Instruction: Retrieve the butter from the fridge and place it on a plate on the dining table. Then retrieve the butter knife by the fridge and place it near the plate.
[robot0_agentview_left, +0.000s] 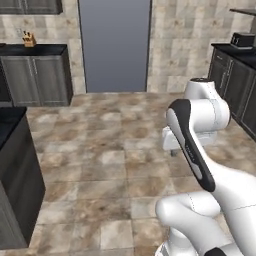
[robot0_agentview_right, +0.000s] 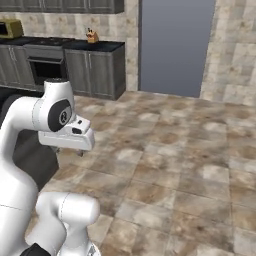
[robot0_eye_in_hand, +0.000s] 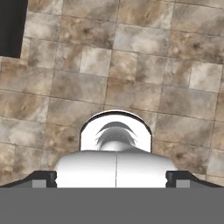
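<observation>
**Current step (judged): travel to the fridge, task barely begun.**

- Gripper (robot0_eye_in_hand: 112, 180): jaws spread wide apart, nothing between the fingertips (robot0_eye_in_hand: 43, 179). Pointed straight down at bare floor (robot0_agentview_left: 100, 150).
- Butter: position cannot be confirmed from here. Presumed to be inside the fridge, per the task.

**Procedure**

1. Keep the arm folded close over the base while driving. Avoid swinging the hand outward near furniture.
2. Leave the jaws spread, ready for a slim stick.
3. Turn the base until the fridge doors face the arm squarely, then stop with room for a door to swing.
4. Raise the hand to handle height only after the base halts.

**Surface and room**

- Floor: mottled brown and beige stone tile, flat, free of loose items along the open middle.
- Far wall: pale stone tile around a tall plain blue-grey panel (robot0_agentview_left: 115, 45), without handles or display. Probably a doorway rather than an appliance.
- Left of that panel: dark grey cabinets (robot0_agentview_left: 35, 80) under a black top, carrying a knife block (robot0_agentview_left: 29, 39). Further along, an oven (robot0_agentview_right: 47, 70) and a yellow microwave (robot0_agentview_right: 10, 28).
- Right side: more dark cabinets with a toaster (robot0_agentview_left: 243, 40) on top.
- Near left: a black-topped unit (robot0_agentview_left: 15, 165), close to the base. Table or counter cannot be told.
</observation>
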